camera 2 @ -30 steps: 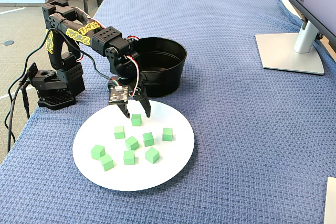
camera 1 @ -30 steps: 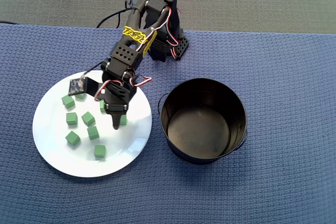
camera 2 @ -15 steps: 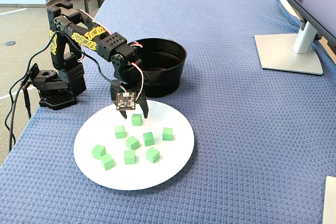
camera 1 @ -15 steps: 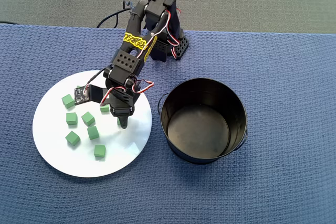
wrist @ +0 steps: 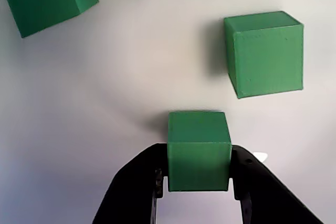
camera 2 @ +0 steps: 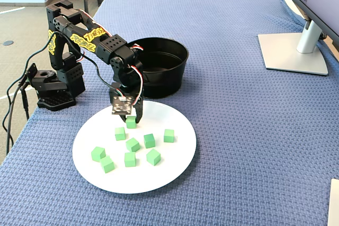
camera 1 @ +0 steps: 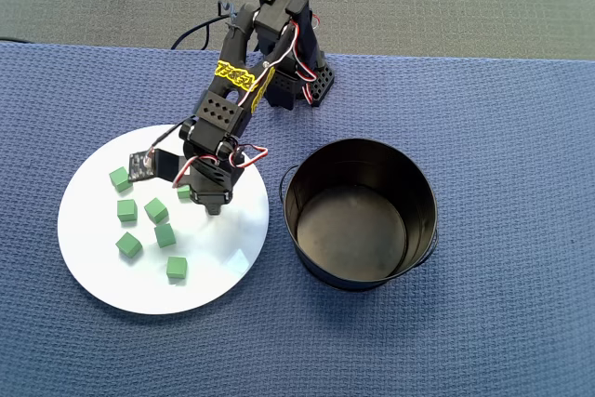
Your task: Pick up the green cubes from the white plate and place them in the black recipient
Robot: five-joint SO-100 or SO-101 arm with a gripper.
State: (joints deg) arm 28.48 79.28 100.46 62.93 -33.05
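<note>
Near the plate's edge closest to the pot, your gripper (wrist: 198, 182) has its two jaws pressed against opposite sides of one green cube (wrist: 199, 157), holding it low over the white plate (camera 2: 175, 162). The wrist view shows the whole cube, with only the part lower in the frame between the jaws, so the hold looks shallow to me. If you lift or swing quickly, the cube could twist out and drop onto the plate, or onto the blue cloth (camera 2: 238, 104) short of the black recipient (camera 1: 361, 214), which stands empty just beside the plate. The tall wall is another risk: carry too low and the cube or a jaw may clip the rim. Eight other green cubes (camera 2: 132, 144) lie loose toward the plate's middle and far side.

A second ago your jaws stood spread around this cube; since then they have closed on it, and the other cubes have not moved.
</note>
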